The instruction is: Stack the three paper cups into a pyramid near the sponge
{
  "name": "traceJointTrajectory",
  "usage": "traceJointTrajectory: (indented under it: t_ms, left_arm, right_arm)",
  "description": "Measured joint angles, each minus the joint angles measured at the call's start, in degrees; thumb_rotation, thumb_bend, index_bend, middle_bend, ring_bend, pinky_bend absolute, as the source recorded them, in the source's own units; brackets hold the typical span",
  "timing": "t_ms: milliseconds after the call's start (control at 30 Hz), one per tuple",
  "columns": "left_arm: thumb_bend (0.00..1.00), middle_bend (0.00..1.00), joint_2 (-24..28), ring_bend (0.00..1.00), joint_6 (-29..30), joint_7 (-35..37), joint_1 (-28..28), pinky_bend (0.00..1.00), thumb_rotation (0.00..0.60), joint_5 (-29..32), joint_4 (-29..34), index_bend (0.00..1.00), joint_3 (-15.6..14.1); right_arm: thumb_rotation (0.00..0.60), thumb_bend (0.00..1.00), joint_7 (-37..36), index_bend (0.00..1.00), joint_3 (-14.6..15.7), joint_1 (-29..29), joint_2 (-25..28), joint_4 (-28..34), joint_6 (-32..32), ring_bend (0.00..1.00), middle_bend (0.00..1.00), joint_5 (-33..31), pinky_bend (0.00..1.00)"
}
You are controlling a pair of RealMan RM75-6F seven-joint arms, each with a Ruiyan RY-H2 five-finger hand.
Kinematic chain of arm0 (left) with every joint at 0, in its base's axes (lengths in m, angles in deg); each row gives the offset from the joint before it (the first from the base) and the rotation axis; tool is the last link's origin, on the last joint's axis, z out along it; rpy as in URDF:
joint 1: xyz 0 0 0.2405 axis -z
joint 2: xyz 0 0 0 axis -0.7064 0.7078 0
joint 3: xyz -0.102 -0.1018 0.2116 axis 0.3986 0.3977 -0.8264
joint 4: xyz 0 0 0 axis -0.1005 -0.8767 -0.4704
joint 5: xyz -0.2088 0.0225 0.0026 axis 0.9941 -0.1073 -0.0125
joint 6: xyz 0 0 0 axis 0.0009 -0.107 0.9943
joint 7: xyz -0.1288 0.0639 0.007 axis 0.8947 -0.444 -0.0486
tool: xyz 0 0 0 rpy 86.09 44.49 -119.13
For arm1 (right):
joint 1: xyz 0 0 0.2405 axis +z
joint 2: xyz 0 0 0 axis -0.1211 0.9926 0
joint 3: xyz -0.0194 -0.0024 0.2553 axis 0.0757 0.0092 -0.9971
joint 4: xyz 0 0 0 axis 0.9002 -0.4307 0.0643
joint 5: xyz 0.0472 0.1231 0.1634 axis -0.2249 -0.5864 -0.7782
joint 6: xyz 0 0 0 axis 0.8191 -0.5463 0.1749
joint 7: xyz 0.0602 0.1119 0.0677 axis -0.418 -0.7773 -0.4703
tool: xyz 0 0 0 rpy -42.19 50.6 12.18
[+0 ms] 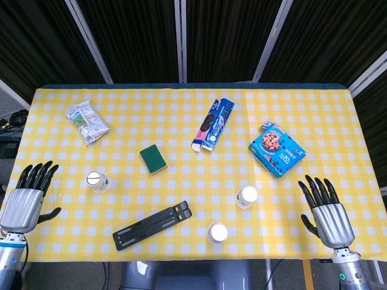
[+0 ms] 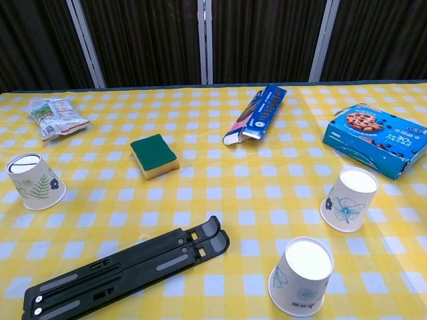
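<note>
Hovering palm-down with fingers spread and empty, the left hand (image 1: 27, 196) and right hand (image 1: 325, 208) flank the table. Three upside-down cups sit apart from the sponge (image 1: 154, 159): left cup (image 1: 98, 180), right cup (image 1: 246, 196), front cup (image 1: 217, 232).

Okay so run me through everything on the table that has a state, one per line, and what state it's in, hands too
Left paper cup: upside down, alone.
Middle paper cup: upside down, unstacked.
Right paper cup: upside down, unstacked.
Sponge: green side up.
Black folding stand: folded flat.
Long blue box: lying, end flap open.
Cookie box: lying flat.
Snack packet: lying flat.
Left hand: open, empty.
Right hand: open, empty.
</note>
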Motion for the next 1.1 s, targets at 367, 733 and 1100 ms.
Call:
traceJointTrajectory:
  t_ms: [367,733,1100]
  left_arm:
    - [0.03,0.00,-0.01,0.00,-0.23,-0.07,0.02,0.00,0.600,0.02,0.10,0.00,-0.13]
    - [0.15,0.00,-0.57,0.00,-3.42,0.01,1.54,0.00,0.600,2.40,-0.81,0.00,0.60]
    - [0.25,0.00,-2.04,0.00,-11.23,0.25,6.21,0.00,0.600,7.62,-2.29,0.05,3.11]
  right_arm:
    - [0.600,0.20,-0.20,0.00,0.10,-0.07,0.19,0.27,-0.22,0.00,0.00,0.25,0.00]
    - [0.600,0.20,-0.12,0.00,0.08,0.20,-0.02,-0.05,0.77,0.00,0.00,-0.37,0.00]
    - [0.600,0.20,-0.21,0.00,0.08,0.17,0.00,0.02,0.85,0.00,0.00,-0.60,0.00]
